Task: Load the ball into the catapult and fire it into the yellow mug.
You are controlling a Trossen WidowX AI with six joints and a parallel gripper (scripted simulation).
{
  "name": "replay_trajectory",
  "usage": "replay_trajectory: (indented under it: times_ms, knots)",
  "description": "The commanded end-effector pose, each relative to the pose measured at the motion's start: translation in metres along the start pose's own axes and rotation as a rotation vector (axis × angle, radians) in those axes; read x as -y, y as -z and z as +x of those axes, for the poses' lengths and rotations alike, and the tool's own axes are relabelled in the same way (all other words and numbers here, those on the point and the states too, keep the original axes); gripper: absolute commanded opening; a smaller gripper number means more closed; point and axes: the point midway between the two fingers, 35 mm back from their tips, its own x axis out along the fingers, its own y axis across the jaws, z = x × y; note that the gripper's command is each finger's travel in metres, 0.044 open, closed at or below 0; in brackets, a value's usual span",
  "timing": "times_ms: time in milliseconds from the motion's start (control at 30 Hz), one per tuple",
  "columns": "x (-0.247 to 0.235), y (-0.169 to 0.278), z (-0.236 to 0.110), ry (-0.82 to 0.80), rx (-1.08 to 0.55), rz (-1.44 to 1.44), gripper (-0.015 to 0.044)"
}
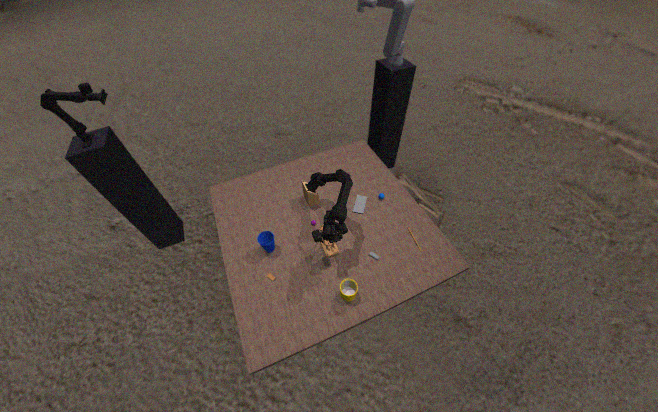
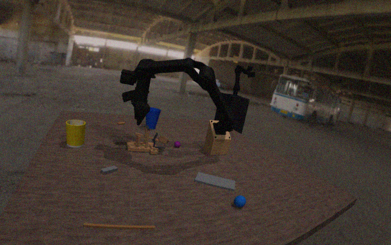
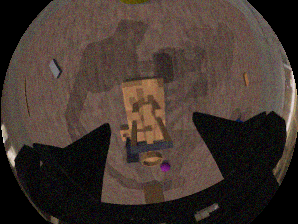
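The wooden catapult stands mid-table, its cup end toward the arm's base. The cup looks empty. A purple ball lies on the table just beyond that end. A blue ball lies farther off, beyond a grey slab. The yellow mug stands upright beyond the catapult's other end. My gripper is open and empty, above the catapult, and partly hides it in the top view.
A blue cup stands to one side of the catapult. A wooden box is at the arm's base. A grey slab, a small grey block and a thin stick lie on the other side.
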Motion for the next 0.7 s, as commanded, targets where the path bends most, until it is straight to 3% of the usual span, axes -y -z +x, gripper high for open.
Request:
replay_trajectory:
  times_ms: [0, 233, 400, 667]
  knots:
    - [-0.001, 0.001, 0.008, -0.003, -0.013, 0.003, 0.0440]
    - [-0.003, 0.006, -0.007, -0.004, -0.017, -0.002, 0.0440]
    - [-0.003, 0.007, 0.038, -0.005, -0.016, -0.002, 0.0440]
    - [-0.003, 0.007, 0.042, -0.006, -0.016, -0.002, 0.0440]
